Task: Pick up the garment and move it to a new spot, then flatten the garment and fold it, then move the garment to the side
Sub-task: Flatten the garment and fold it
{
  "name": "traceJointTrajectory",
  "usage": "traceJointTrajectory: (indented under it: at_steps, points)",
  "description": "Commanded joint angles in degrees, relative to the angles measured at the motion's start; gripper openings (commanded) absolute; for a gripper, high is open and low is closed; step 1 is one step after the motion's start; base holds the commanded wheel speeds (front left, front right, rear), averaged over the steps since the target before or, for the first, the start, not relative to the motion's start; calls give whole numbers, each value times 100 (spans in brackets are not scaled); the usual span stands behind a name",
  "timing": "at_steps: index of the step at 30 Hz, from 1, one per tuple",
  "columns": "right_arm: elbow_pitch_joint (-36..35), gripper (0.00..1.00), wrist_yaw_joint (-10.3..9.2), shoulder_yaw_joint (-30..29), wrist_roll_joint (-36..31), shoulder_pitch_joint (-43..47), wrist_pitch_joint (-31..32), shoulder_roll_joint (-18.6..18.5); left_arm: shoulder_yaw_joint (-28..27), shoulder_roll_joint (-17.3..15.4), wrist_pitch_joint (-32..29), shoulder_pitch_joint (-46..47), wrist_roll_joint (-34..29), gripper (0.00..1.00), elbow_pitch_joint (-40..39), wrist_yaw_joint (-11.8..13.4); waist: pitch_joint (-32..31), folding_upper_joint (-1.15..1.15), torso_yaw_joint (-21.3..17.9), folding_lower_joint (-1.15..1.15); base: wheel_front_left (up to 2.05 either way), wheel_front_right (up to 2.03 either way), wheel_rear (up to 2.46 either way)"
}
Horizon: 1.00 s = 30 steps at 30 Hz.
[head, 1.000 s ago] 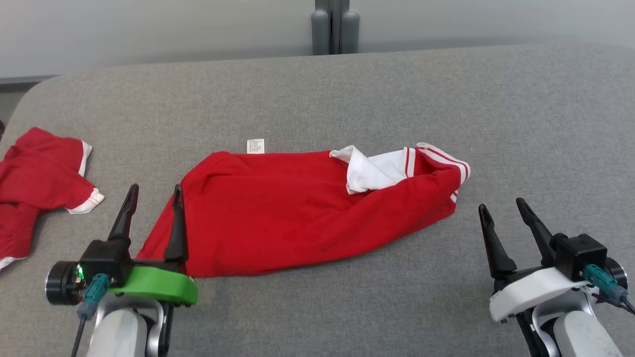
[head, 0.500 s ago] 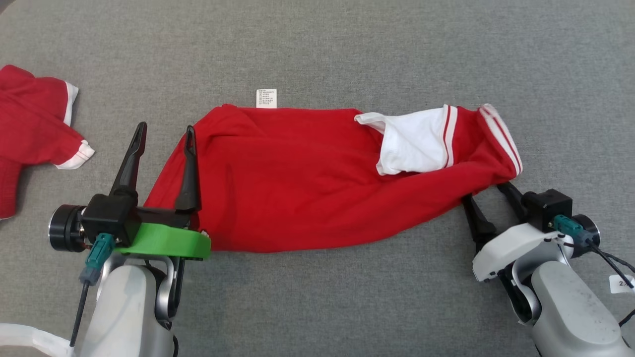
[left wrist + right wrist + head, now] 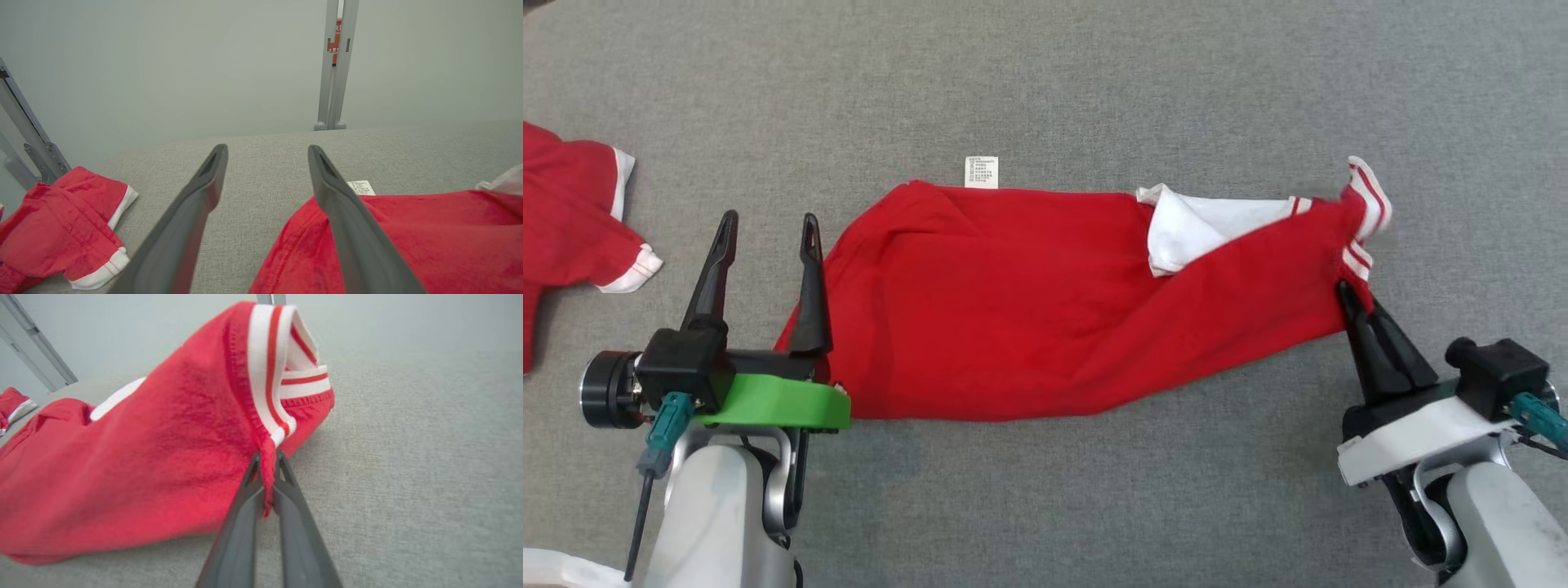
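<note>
The right claw is pinching down tight on the garment, jaws closed to a sliver, with a fold of red cloth squeezed between them just below the striped band. That end is lifting off the counter and the stripes are standing up above the claw tips.

The garment is lying stretched across the middle of the counter, its long axis running left to right between the two arms. A small label is poking out along the far edge, and a white lining is showing near the right end.

Over on the other side, the left claw is hovering wide open and gripping nothing. Its inner finger is sitting right along the garment's left edge, but the wrist view shows bare counter in the gap between the jaws. So the cloth is lying just to that claw's right. I'd say the next move is the right claw's, to carry its held end over and lay it down while the left claw stays open.

The counter is covered in flat grey fabric with plenty of open room ahead. A second red garment is lying well off to the left. Behind it all, a pale wall, a grey post and a slanted metal frame are standing past the far edge.
</note>
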State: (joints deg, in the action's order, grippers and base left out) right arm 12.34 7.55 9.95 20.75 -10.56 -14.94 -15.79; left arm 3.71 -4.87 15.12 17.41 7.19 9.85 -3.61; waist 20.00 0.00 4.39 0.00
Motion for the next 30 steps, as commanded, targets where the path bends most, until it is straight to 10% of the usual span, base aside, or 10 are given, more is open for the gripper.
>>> traceJointTrajectory:
  at_steps: [1, 13, 30]
  points:
    - [-316, 0, -12, -141, -48, 208, -19, -3, -48, -27, 4, -76, -20, 100, -5, -25, -106, 0, -123, 0, 0, 0, 0]
    - [-2386, 0, -11, -807, -361, 407, 879, 180, -90, 22, 4, 20, -123, 100, -66, -42, -14, 0, -148, 0, 0, 0, 0]
    - [-658, 0, -10, 118, -77, -1438, 1084, 125, 372, 178, 4, 597, 0, 100, -65, -54, 662, 0, 610, 0, 0, 0, 0]
